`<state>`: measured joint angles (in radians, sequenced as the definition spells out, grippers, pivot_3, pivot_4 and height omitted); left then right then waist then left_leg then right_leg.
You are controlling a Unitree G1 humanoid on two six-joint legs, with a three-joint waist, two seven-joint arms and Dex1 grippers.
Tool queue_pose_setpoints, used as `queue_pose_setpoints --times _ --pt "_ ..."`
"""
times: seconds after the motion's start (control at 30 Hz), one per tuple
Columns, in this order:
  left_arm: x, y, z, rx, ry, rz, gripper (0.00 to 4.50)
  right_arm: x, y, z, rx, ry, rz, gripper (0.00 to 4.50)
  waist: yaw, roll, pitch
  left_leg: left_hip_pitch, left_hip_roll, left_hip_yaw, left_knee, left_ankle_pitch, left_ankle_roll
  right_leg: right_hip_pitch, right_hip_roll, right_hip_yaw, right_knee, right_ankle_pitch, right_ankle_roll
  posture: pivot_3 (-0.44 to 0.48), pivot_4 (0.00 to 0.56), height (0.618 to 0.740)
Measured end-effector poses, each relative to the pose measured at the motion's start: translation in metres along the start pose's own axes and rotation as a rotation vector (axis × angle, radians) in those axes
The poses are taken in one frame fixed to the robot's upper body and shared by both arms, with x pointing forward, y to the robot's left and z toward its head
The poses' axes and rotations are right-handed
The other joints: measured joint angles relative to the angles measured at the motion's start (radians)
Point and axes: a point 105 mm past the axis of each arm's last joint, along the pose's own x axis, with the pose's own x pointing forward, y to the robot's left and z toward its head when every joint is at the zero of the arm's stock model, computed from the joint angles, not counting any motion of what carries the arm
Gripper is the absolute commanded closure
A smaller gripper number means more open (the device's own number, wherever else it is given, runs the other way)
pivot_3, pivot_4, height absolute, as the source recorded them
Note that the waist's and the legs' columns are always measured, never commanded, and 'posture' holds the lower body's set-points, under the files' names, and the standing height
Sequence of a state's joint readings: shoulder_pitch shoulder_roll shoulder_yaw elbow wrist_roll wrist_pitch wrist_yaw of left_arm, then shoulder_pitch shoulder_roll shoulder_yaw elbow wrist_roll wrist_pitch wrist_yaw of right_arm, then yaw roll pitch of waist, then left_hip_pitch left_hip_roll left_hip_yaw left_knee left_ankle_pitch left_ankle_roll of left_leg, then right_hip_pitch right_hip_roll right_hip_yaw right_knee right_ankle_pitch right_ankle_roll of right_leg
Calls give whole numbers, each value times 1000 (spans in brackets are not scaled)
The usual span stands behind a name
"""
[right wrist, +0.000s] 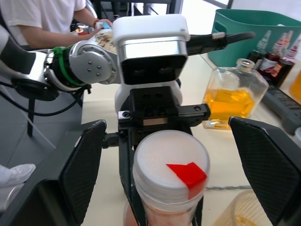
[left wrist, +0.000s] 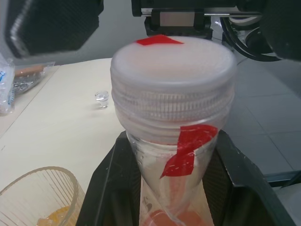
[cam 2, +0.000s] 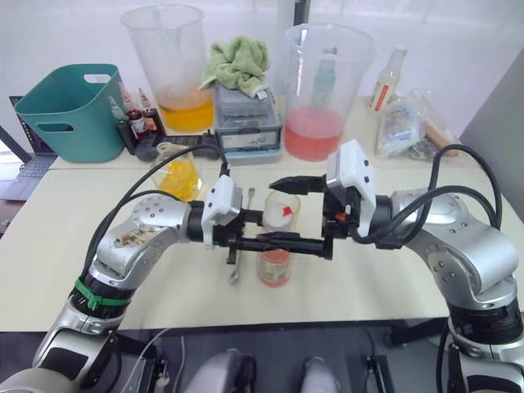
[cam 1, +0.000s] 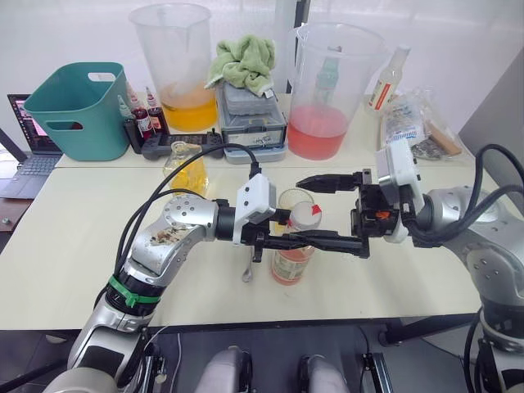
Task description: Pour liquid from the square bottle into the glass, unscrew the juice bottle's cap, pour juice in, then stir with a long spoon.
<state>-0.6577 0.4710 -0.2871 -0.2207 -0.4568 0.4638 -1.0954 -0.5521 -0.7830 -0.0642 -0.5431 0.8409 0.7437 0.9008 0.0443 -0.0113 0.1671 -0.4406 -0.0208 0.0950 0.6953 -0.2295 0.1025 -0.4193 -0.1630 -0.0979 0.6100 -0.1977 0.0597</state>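
Note:
The juice bottle (cam 1: 291,260) stands upright at the table's middle, pinkish-orange liquid filling much of it. My left gripper (cam 1: 295,241) is shut on it just under the whitish cap (right wrist: 171,162), which bears a red mark. My right gripper (right wrist: 176,165) is open, one finger on each side of the cap and apart from it. The glass (cam 1: 293,197) stands just behind the bottle and holds a little yellow liquid. The square bottle (cam 1: 187,168) with yellow liquid is further back left. The long spoon (cam 1: 248,266) lies on the table left of the juice bottle.
Along the back stand a teal basket (cam 1: 74,106), dark-red dropper bottles (cam 1: 143,115), two big jugs (cam 1: 176,65) (cam 1: 332,90), a green towel (cam 1: 244,61) on a grey box and a slim bottle (cam 1: 389,78). A small clear stopper (left wrist: 101,99) lies on the table. A person (right wrist: 47,19) sits beyond it.

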Motion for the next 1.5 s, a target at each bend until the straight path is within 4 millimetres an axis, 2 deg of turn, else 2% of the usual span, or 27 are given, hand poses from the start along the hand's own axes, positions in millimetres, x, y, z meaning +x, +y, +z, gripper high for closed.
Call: queue_pose_setpoints --times 0.2,0.43,0.53,0.67,0.77,0.9,0.93,1.1,1.27,1.37,1.5 --pt "0 1 0 0 1 -5 3228 0 1 -4 22 15 -9 2818 0 0 0 0 0 0 0 1 3 0 0 0 0 0 0 0 150 740" --pt "-1 1 -1 0 5 9 3228 2 -4 -5 -7 32 49 2830 -3 0 0 0 0 0 0 1 4 0 1 0 -1 0 0 0 150 740" --pt "-2 0 -1 4 7 14 3228 4 -5 -4 -43 28 139 2830 -4 0 0 0 1 -1 0 1 4 0 2 0 -1 0 0 0 150 740" --pt "-8 -6 1 32 19 12 3228 11 -7 -2 -89 -19 365 2830 -15 0 0 0 1 1 0 1 4 1 3 2 0 0 0 0 150 740" --pt "-9 -9 2 42 26 10 3228 14 -11 1 -143 15 510 2830 -20 0 0 0 1 0 0 1 4 0 3 2 1 0 0 0 150 740" --pt "-11 -6 1 25 35 43 3228 20 -20 3 -152 60 574 2830 -27 0 0 0 1 -1 -1 1 4 -1 3 1 1 0 0 0 150 740" --pt "-12 -5 1 20 37 52 3228 21 -23 3 -143 64 583 1771 -29 0 0 0 1 -1 -1 1 3 -1 3 1 1 0 0 0 150 740" --pt "-8 -6 2 19 32 55 3228 19 -25 13 -126 52 592 82 -28 0 0 0 0 -2 -1 1 3 -1 2 0 1 0 0 0 150 740" --pt "-7 -5 1 1 26 70 3228 2 -25 23 -119 34 496 37 -20 0 0 0 0 -2 -1 -1 -2 -1 0 0 1 0 0 0 150 740" --pt "-7 -5 1 -8 20 63 3228 -7 -24 15 -102 61 371 37 -17 0 0 0 0 -1 -1 -3 -4 0 0 0 1 0 0 0 150 740" --pt "-8 -4 0 -17 16 63 3228 -8 -19 6 -79 65 232 37 -17 0 0 0 0 -1 -2 -2 -5 0 -1 0 1 0 0 0 150 740"
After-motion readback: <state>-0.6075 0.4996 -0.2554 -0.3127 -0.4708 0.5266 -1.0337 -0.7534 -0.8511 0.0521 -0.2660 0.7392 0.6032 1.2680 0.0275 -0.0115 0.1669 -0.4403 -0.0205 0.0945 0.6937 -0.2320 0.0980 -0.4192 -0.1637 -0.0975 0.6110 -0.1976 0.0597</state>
